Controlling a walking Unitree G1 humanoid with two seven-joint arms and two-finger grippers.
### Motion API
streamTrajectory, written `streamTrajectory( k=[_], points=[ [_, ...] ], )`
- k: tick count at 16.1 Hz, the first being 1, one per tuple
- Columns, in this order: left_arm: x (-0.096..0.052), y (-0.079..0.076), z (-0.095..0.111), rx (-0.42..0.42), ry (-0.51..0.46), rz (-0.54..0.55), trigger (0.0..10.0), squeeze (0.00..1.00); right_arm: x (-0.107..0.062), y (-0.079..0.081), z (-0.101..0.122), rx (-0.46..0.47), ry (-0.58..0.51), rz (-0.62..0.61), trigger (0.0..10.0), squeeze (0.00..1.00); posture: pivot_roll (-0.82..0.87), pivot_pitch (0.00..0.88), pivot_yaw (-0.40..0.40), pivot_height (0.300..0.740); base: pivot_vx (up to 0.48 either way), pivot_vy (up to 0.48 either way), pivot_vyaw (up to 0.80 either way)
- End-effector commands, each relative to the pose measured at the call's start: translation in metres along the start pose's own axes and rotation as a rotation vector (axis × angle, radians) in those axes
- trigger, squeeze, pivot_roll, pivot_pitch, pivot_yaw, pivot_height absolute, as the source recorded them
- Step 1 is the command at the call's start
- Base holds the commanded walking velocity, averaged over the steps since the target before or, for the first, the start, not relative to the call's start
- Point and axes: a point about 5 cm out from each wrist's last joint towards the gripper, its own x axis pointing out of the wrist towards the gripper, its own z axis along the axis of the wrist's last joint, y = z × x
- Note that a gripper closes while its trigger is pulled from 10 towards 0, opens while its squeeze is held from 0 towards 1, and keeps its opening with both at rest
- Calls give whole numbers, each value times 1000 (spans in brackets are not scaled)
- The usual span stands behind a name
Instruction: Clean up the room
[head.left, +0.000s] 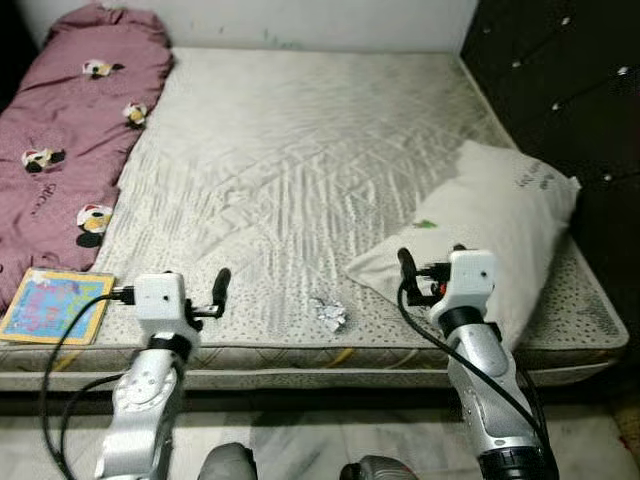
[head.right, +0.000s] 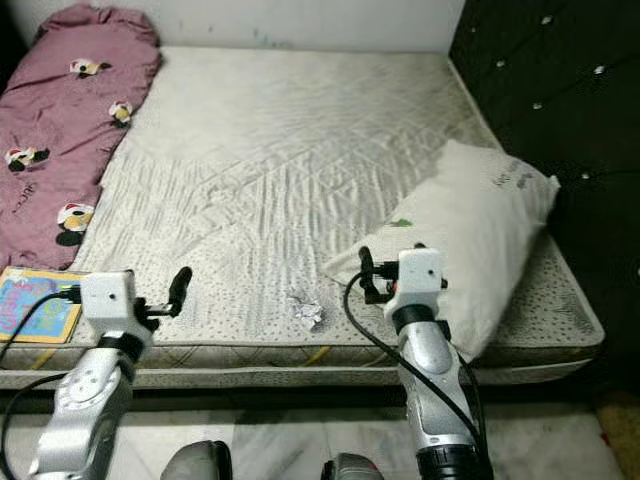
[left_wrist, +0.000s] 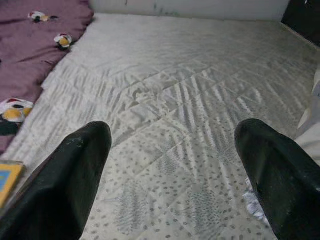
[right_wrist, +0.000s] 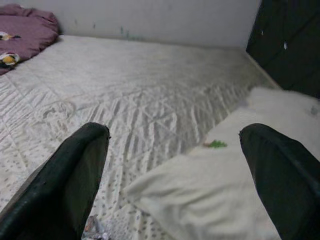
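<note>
Left eye view showed a bare quilted mattress with a maroon cartoon-print blanket along its left side, a white pillow at the right by the dark tufted headboard, and a colourful book at the near left corner. A crumpled paper scrap lay near the front edge, between the two arms. Both silver forearms were raised over that edge and aimed forward; the left gripper hovered left of the scrap, and the right gripper hovered above the pillow's near corner.

Right eye view gave the same layout, the scrap apart from both grippers.

Left wrist view had the two black fingers spread wide, nothing between them, the mattress beneath and a bit of the scrap beside one finger.

Right wrist view likewise showed widely parted fingers holding nothing, over the pillow's corner, with a small green mark on the pillow.
</note>
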Motion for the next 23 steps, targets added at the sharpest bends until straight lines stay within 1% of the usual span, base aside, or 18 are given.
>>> streamTrajectory(
  k=[1, 3, 6, 7, 8, 9, 12, 14, 15, 16, 17, 18, 19, 20, 22, 23],
  points=[
    [-3, 6, -5, 12, 21, 8, 10000, 0, 1, -3, 2, -9, -9, -7, 10000, 0, 38, 68, -34, 740, 0, 0, 0],
    [-1, 9, -4, 9, 18, 21, 10000, 0, -1, -6, 0, -4, 0, -21, 10000, 0, 33, 69, -31, 740, 0, 0, 0],
    [3, 2, -1, 4, -2, 23, 10000, 0, 0, -1, 0, 22, -2, -2, 10000, 0, 29, 70, -33, 740, 0, 0, 0],
    [4, 0, 0, -11, -9, 22, 10000, 0, 0, 2, 1, 36, -4, 15, 10000, 0, 28, 72, -33, 740, 0, 0, 0],
    [5, -1, 1, -11, -10, 23, 10000, 0, 0, 3, 1, 34, -6, 23, 10000, 0, 29, 73, -33, 740, 0, 0, 0],
    [5, -1, 2, 13, -17, 26, 10000, 0, 0, 3, 1, 34, -5, 25, 10000, 0, 29, 73, -33, 740, 0, 0, 0],
    [5, -1, 2, 30, -24, 26, 10000, 0, 0, 5, 0, 38, -1, 32, 10000, 0, 33, 78, -31, 740, 0, 0, 0],
    [5, -2, 0, -10, -1, 4, 10000, 0, 0, 5, 0, 41, -1, 36, 10000, 0, 32, 79, -30, 740, 0, 0, 0],
    [4, -5, 4, 44, -32, -31, 10000, 0, -1, 5, 0, 42, -1, 38, 10000, 0, 31, 78, -30, 740, 0, 0, 0],
    [4, -13, 8, 62, -68, -86, 10000, 0, -1, 5, -1, 41, 2, 40, 10000, 0, 32, 80, -31, 740, 0, 0, 0],
    [3, -17, 9, 103, -81, -100, 10000, 0, 0, 6, -2, 39, 6, 41, 10000, 0, 32, 80, -31, 740, 0, 0, 0],
    [3, -16, 9, 166, -88, -93, 10000, 0, 0, 6, -2, 37, 8, 42, 10000, 0, 32, 79, -31, 740, 0, 0, 0],
    [3, -15, 8, 168, -84, -78, 10000, 0, 0, 6, -2, 33, 10, 39, 10000, 0, 31, 79, -32, 740, 0, 0, 0],
    [4, -14, 5, 83, -53, -56, 10000, 0, 0, 6, -2, 45, 14, 36, 10000, 0, 31, 79, -32, 740, 0, 0, 0],
    [5, -13, 2, -18, -23, -50, 10000, 0, -1, 7, -1, 51, 9, 50, 10000, 0, 31, 78, -33, 740, 0, 0, 0],
    [5, -13, 3, -1, -31, -56, 10000, 0, -1, 8, -2, 54, 9, 52, 10000, 0, 32, 76, -33, 740, 0, 0, 0]
  ],
)
